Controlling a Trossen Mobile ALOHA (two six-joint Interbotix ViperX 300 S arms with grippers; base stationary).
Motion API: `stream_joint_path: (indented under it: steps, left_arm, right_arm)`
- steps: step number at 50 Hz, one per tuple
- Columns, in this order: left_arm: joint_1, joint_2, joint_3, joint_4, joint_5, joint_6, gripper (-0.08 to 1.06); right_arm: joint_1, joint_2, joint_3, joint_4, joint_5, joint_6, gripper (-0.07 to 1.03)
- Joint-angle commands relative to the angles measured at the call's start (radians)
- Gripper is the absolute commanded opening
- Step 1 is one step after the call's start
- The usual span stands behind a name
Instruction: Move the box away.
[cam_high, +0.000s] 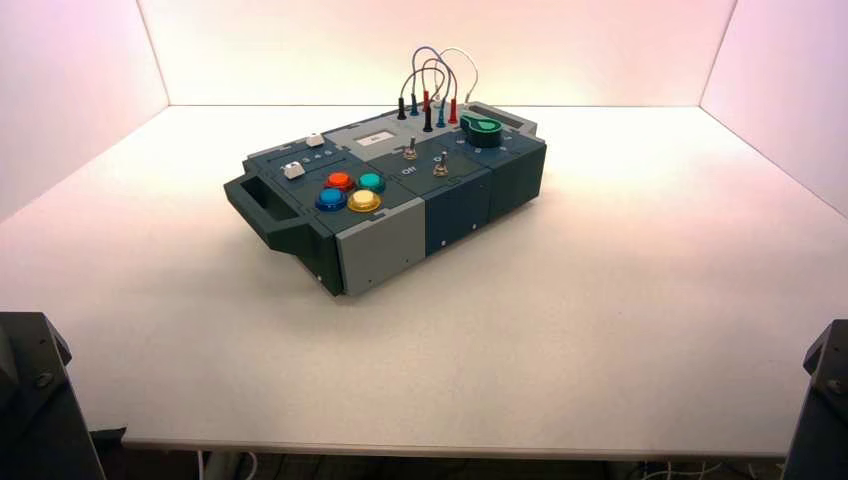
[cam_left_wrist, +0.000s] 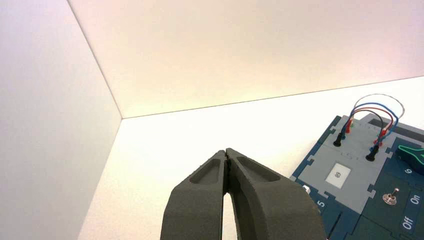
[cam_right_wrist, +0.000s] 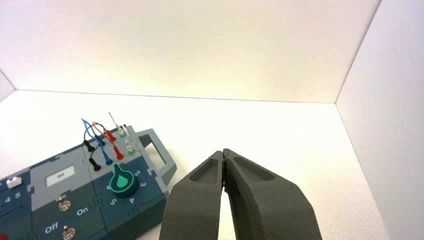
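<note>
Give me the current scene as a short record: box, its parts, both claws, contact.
box: large dark teal and grey panel box, set at an angle on the white table
near-left end: dark open handle
buttons: round red, green, blue, yellow
far-right end: round green knob, looped thin wires
left claw: black, shut, at the table's left side, holding nothing
right claw: black, shut, at the table's right side, holding nothing
contact: neither claw touches the box
</note>
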Motion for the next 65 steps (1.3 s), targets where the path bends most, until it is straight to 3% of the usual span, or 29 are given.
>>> stream_joint_path:
  steps: [1,27,33,41,49,56,65]
  left_arm:
    - [0.000,0.002,-0.014,0.003,-0.011,0.002,-0.03]
    - [0.000,0.000,-0.018,0.003,0.002,0.002,-0.03]
    - [0.000,0.000,-0.038,0.003,0.080,0.000,-0.03]
    - [-0.002,0.005,-0.095,-0.006,0.255,-0.020,-0.03]
    - [-0.003,-0.003,-0.153,-0.008,0.448,-0.078,-0.03]
    - [-0.003,-0.008,-0.201,-0.008,0.630,-0.152,-0.03]
    - [-0.003,-0.005,-0.212,-0.008,0.831,-0.307,-0.03]
  right_arm:
    - [-0.002,-0.002,-0.029,0.003,-0.005,0.003,-0.02]
    - [-0.002,0.000,-0.032,0.003,-0.005,0.003,-0.02]
    - [-0.002,0.008,-0.049,0.003,0.025,0.003,-0.02]
    - [-0.002,0.040,-0.107,0.003,0.126,0.003,-0.02]
    - [0.000,0.101,-0.201,-0.003,0.253,-0.011,-0.02]
    - [0.000,0.179,-0.293,-0.003,0.385,-0.018,-0.02]
    - [0.002,0.299,-0.380,-0.003,0.525,-0.023,-0.02]
